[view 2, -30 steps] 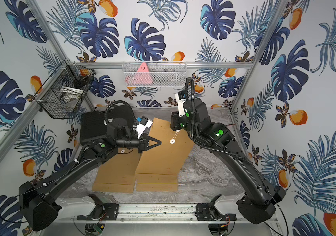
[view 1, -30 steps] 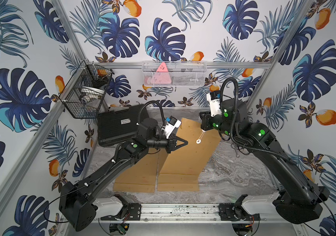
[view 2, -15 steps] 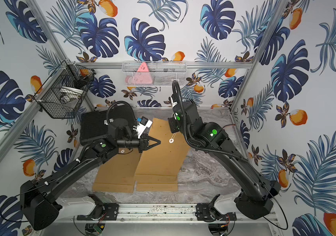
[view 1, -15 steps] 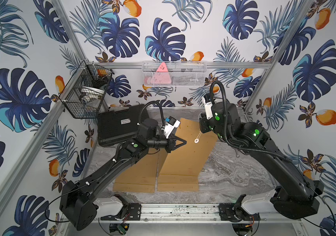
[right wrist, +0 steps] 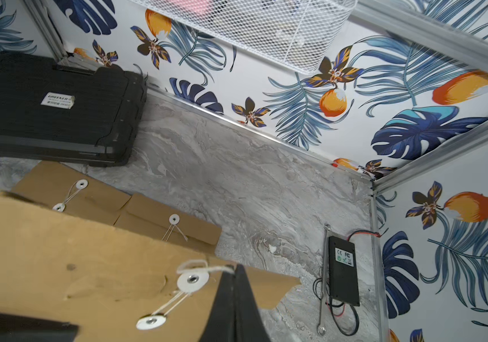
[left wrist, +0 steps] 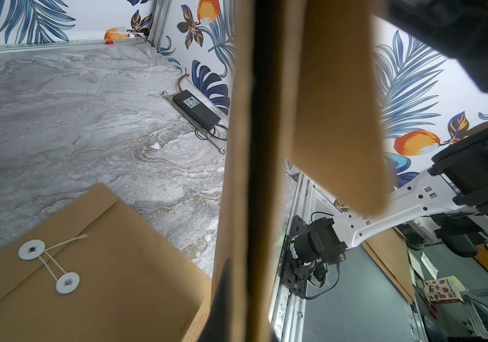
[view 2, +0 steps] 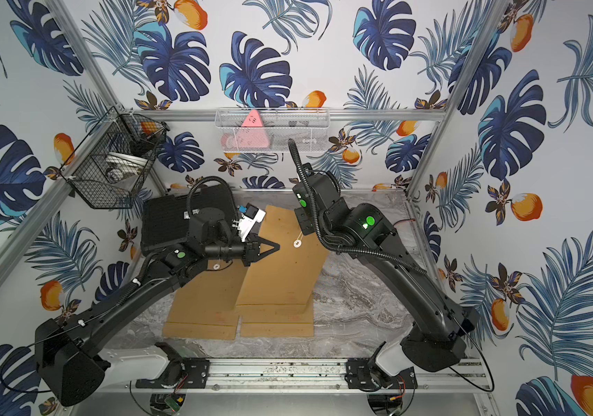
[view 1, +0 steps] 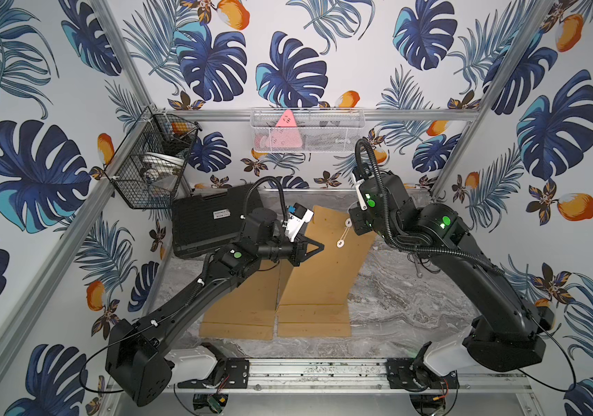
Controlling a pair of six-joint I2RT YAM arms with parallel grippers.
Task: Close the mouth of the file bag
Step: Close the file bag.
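Right claw [right wrist: 234, 271], pinched shut on the string [right wrist: 170, 305], has stayed nearly in place over the raised file bag [view 1: 323, 273]. Left claw [view 1: 318, 247] stays clamped on the bag's 9 o'clock edge.

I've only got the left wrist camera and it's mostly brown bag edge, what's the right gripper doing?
Observer: The right wrist view shows the right gripper shut on the string, beside a washer on the lifted file bag.
Operator: Does the string reach the other washer?
Observer: Yes, two strands run to the second washer; any winding is unclear.
Operator: How many bags lie flat?
Observer: Two in both top views, a flat bag beside a second flat bag.
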